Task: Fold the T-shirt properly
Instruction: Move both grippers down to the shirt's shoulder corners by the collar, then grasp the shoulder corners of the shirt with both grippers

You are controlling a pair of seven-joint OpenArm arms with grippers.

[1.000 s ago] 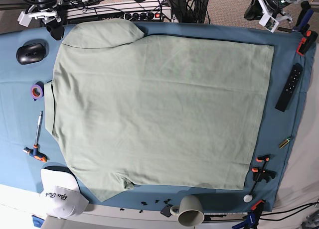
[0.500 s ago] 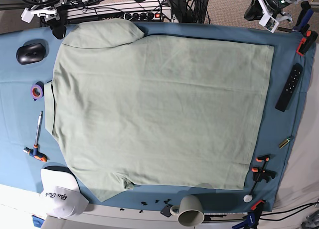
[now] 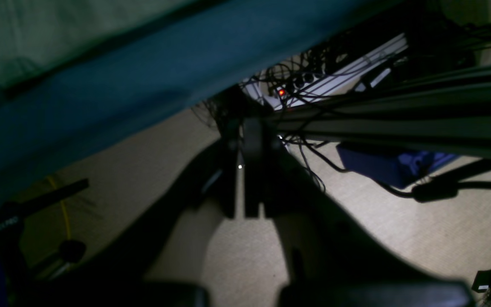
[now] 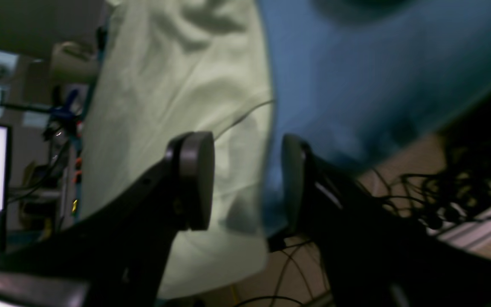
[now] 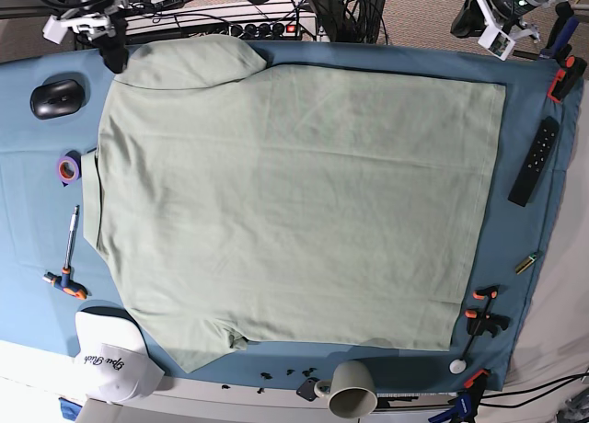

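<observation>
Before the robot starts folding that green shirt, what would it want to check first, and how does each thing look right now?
1. T-shirt lies flat and spread out: ok.
2. Right gripper open, ready to pinch the sleeve edge: ok.
3. Left gripper open: not ok; its jaws look nearly closed, off the table edge.
4. Nothing resting on the shirt: ok; the computer mouse, tape roll and remote control lie beside it.
5. White cap clear of the lower sleeve: cannot tell; they sit very close.
</observation>
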